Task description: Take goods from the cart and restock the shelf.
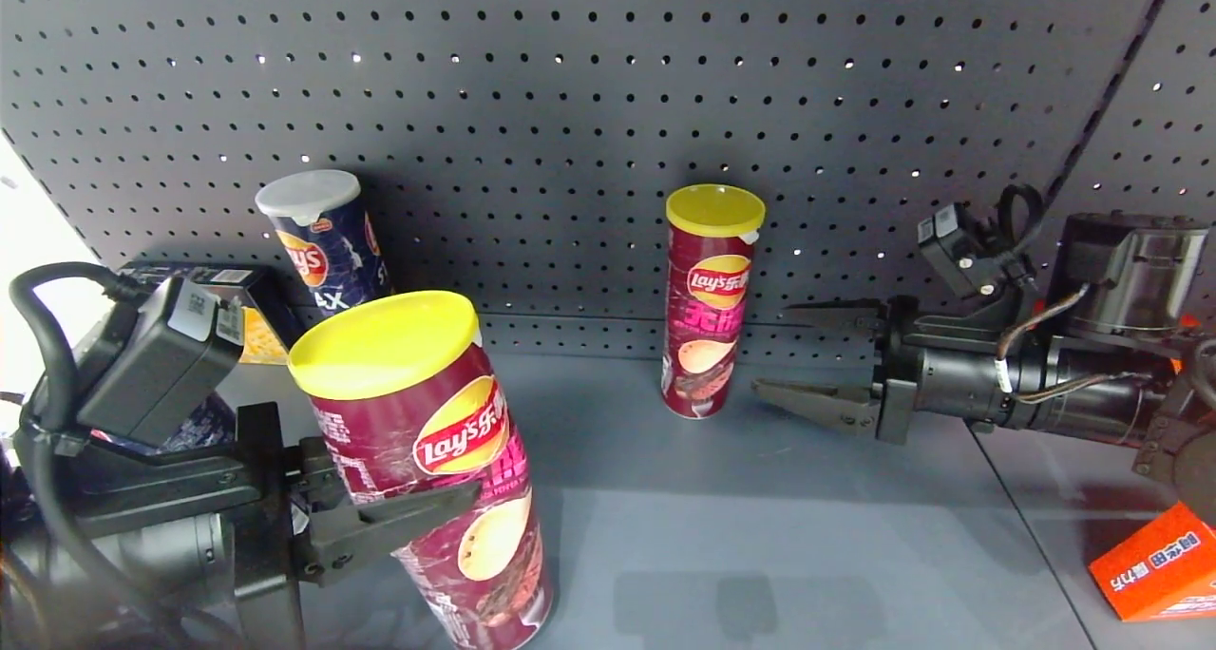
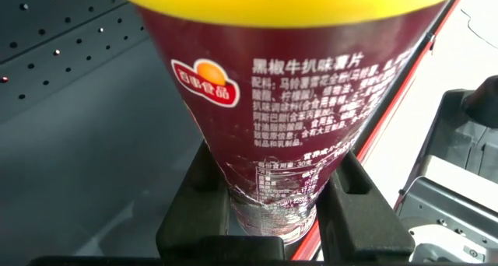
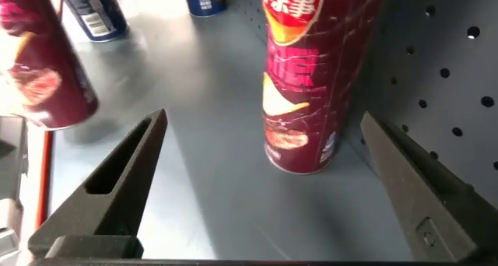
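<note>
My left gripper (image 1: 380,522) is shut on a maroon chip can with a yellow lid (image 1: 432,460), held tilted over the front left of the grey shelf (image 1: 779,536); its label shows between the fingers (image 2: 272,118). A second maroon can (image 1: 708,298) stands upright near the pegboard, also seen at the far end of the right wrist view (image 3: 311,87). My right gripper (image 1: 807,355) is open just right of that can, its fingers (image 3: 117,180) apart and short of it.
A dark blue chip can with a white lid (image 1: 323,237) leans at the back left beside a dark box (image 1: 237,298). An orange box (image 1: 1159,560) lies at the front right. The perforated back panel (image 1: 589,108) closes the shelf behind.
</note>
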You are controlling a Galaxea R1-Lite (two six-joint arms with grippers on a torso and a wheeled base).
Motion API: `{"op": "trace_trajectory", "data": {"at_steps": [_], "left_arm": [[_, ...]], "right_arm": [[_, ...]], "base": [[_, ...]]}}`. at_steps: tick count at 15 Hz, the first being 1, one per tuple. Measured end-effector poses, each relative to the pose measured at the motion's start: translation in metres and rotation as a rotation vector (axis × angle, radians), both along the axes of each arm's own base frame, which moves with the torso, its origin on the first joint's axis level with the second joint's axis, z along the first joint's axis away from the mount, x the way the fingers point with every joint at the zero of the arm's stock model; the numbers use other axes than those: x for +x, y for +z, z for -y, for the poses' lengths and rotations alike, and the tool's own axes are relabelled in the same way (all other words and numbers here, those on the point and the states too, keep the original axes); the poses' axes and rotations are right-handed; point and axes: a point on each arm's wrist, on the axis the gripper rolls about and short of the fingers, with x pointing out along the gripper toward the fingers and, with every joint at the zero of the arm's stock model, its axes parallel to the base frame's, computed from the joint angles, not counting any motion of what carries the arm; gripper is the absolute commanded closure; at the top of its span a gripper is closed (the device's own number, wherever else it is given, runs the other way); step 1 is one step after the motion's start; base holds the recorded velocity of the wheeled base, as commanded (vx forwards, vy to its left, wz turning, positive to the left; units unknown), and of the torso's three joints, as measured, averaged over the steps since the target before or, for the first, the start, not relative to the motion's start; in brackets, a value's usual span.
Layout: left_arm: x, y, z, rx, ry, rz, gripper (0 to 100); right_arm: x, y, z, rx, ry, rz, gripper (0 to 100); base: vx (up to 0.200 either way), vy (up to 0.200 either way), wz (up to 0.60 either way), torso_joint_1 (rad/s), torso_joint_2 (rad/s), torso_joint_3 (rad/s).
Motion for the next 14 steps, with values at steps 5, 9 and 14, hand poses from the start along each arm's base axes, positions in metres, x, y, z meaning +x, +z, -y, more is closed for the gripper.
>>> {"op": "trace_trajectory", "data": {"at_steps": [5,9,14], "left_arm": [[0.000,0.001,0.000,-0.001,0.000,0.002,100],[0.000,0.000,0.000,-0.001,0.001,0.002,100],[0.002,-0.001,-0.003,0.000,0.018,-0.002,100]], "right_arm": [[0.015,-0.016,-0.005,-0.009,-0.002,-0.024,0],[0.031,-0.022,-0.011,-0.008,-0.004,-0.022,0],[0.049,-0.034,-0.019,-0.017,-0.009,-0.042,0]], "base": [[0.000,0.000,0.00,0.000,0.00,0.000],[0.000,0.000,0.00,0.000,0.00,0.000],[0.000,0.000,0.00,0.000,0.00,0.000]]}}
